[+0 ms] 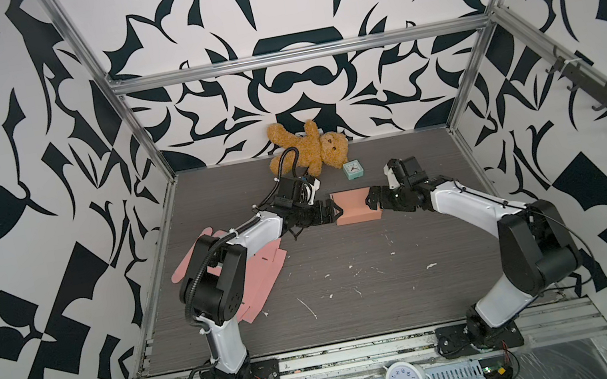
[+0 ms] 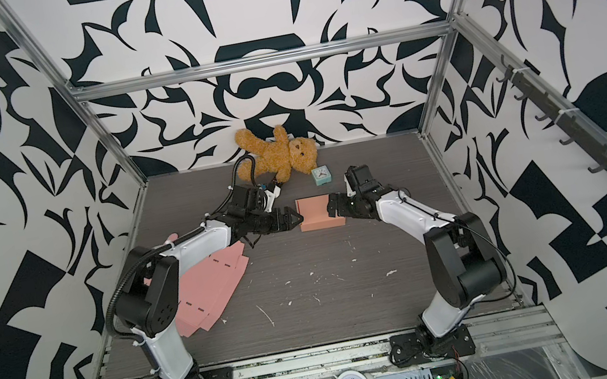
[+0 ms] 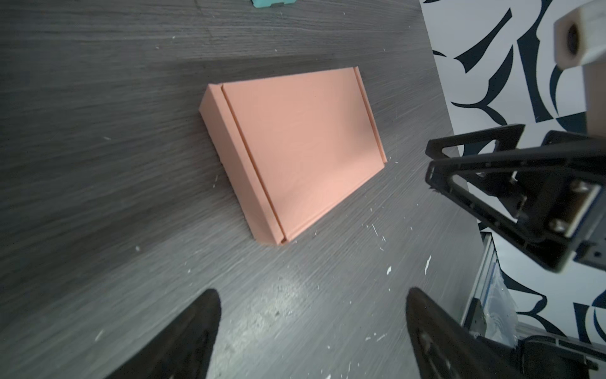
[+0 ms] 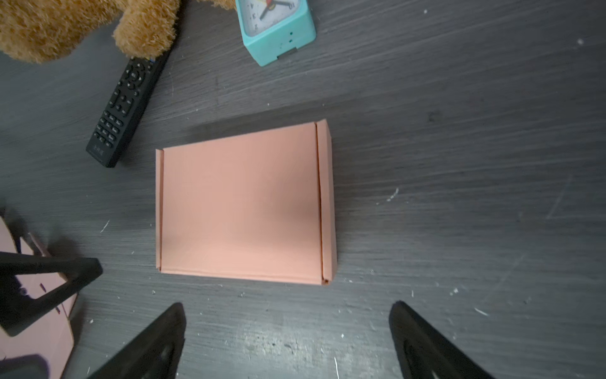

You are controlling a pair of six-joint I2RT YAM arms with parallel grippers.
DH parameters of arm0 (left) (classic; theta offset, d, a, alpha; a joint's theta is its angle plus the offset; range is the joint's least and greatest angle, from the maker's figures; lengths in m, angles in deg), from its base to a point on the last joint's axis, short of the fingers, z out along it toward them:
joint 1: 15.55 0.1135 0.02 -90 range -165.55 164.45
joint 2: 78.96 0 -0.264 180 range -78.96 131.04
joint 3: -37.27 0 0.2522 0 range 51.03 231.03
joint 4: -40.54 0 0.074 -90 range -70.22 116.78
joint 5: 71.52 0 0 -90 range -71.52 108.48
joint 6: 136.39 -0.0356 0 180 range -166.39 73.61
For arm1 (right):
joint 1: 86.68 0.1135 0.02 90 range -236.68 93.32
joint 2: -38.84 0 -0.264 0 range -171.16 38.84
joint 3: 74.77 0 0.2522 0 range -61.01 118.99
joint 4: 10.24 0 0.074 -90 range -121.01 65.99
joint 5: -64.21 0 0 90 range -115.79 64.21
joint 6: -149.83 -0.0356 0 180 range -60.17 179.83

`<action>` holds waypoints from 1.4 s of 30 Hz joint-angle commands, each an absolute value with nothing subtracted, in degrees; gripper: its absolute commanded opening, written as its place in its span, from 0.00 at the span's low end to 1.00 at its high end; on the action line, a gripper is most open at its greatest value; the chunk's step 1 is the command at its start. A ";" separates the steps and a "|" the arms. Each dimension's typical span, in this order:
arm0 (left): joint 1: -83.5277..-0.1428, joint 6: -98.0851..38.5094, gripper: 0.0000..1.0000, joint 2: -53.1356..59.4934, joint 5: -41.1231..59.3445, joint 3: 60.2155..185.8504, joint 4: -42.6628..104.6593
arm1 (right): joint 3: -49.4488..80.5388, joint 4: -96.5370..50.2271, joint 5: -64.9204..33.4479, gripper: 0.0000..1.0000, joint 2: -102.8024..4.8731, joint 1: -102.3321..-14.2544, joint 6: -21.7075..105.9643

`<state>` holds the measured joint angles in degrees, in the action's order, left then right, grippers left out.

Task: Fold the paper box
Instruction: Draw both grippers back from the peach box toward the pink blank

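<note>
flanking the closed box (image 1: pixel 355 206) lying on the table (image 1: pixel 354 295), the left gripper (image 1: pixel 335 210) and right gripper (image 1: pixel 372 201) both had jaws spread and empty, so the fold looked finished and each would best lift straight away without nudging it.

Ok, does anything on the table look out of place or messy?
The folded pink box lies closed and undamaged. Odd bits: a teddy bear sprawls tipped over against the back wall, a remote at its paw, and white flecks litter the table.

Remote (image 4: pixel 126 108) end possibly under teddy (image 4: pixel 144 32)
</note>
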<state>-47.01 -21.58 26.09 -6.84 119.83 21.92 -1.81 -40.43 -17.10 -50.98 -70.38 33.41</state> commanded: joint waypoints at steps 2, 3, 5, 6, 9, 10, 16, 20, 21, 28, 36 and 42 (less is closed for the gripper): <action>-46.78 -24.08 0.91 21.48 -7.27 114.82 17.43 | -4.96 -41.75 -17.16 0.99 -44.99 -69.46 34.08; -46.75 -24.49 0.91 20.24 -6.90 113.76 16.55 | -5.79 -42.20 -17.17 0.99 -43.51 -69.07 34.03; -46.66 -25.43 0.92 17.81 -5.29 111.66 14.71 | -7.50 -42.93 -17.67 0.99 -40.52 -67.96 33.81; -46.74 -25.96 0.92 16.40 -4.46 110.62 13.66 | -8.33 -43.32 -17.99 0.99 -38.91 -67.15 33.54; -46.09 -26.77 0.92 12.57 -2.14 107.50 10.90 | -10.12 -44.93 -20.10 0.99 -34.73 -63.85 32.79; -45.73 -26.79 0.92 11.32 -2.04 106.30 10.71 | -10.57 -45.26 -20.65 0.99 -33.69 -62.63 32.38; -42.05 -26.69 0.92 4.43 -2.36 100.35 8.81 | -12.71 -45.27 -24.33 0.99 -28.48 -51.75 26.99; -38.13 -27.03 0.92 2.82 -1.95 97.29 7.83 | -13.61 -44.43 -27.56 0.99 -27.48 -44.78 23.76; -37.01 -26.89 0.92 2.59 -2.52 96.40 8.39 | -13.93 -44.03 -27.89 0.99 -27.37 -43.64 23.12; -30.58 -25.21 0.92 2.05 -4.28 91.17 12.25 | -15.47 -43.09 -30.60 0.99 -26.97 -38.34 20.47; -30.57 -25.42 0.93 3.57 -1.26 89.67 12.46 | -15.61 -42.01 -30.71 0.99 -28.30 -37.38 20.17; -30.57 -25.54 0.92 4.44 -1.18 89.85 12.19 | -14.74 -41.93 -30.62 0.99 -28.92 -37.36 20.38</action>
